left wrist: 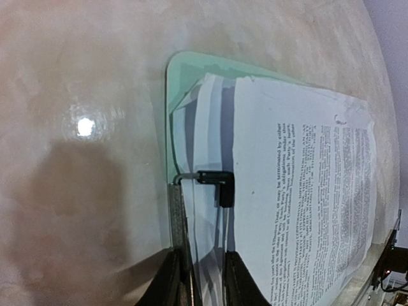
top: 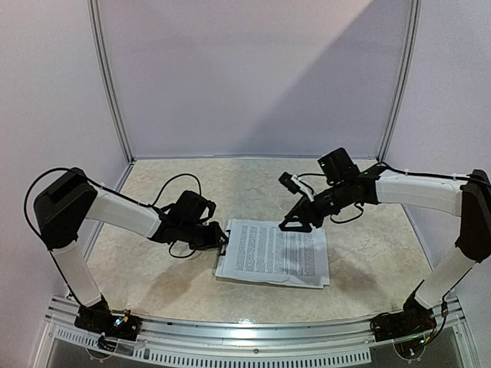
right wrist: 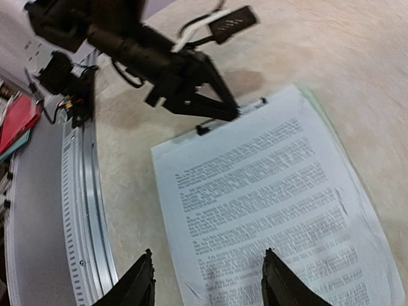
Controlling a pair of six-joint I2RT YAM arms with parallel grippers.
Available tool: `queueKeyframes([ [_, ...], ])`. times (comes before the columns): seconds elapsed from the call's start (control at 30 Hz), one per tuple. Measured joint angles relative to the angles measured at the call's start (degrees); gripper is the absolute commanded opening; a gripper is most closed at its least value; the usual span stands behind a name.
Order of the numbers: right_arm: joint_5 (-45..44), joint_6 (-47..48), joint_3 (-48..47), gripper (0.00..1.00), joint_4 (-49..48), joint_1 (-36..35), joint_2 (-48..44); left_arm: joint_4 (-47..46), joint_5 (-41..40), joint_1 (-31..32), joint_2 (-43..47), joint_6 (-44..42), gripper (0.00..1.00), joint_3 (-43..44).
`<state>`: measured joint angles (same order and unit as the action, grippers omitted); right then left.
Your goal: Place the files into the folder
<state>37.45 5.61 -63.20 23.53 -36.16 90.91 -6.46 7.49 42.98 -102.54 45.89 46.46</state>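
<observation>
On the marbled beige tabletop [top: 368, 253], the white, densely printed files [top: 276, 253] lie fanned at frame centre on the translucent mint-green folder [left wrist: 182, 73], whose black clip [left wrist: 217, 180] at the left edge the left gripper [left wrist: 203, 264] pinches tight, while the right gripper [right wrist: 207, 256] hovers spread and empty over them.

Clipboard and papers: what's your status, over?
Left gripper shut on black clip. Right gripper open above paper sheets. Sheets stacked on green clipboard. Nothing blocking.
</observation>
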Motion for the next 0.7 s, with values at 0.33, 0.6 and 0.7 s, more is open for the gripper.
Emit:
queueKeyframes([
  [0.33,4.42,4.11,-6.62,0.48,-12.5,-7.15,18.43,0.02,0.09,0.04,-0.11,-0.02,0.0,0.15],
  [0.6,7.34,0.94,-18.08,0.45,-16.94,-8.9,33.59,-0.26,0.28,0.04,-0.13,0.04,0.0,0.07],
  [0.7,8.02,-1.03,-19.8,0.44,-17.62,-9.11,37.24,-1.22,0.5,0.04,-0.13,0.24,0.0,-0.42],
])
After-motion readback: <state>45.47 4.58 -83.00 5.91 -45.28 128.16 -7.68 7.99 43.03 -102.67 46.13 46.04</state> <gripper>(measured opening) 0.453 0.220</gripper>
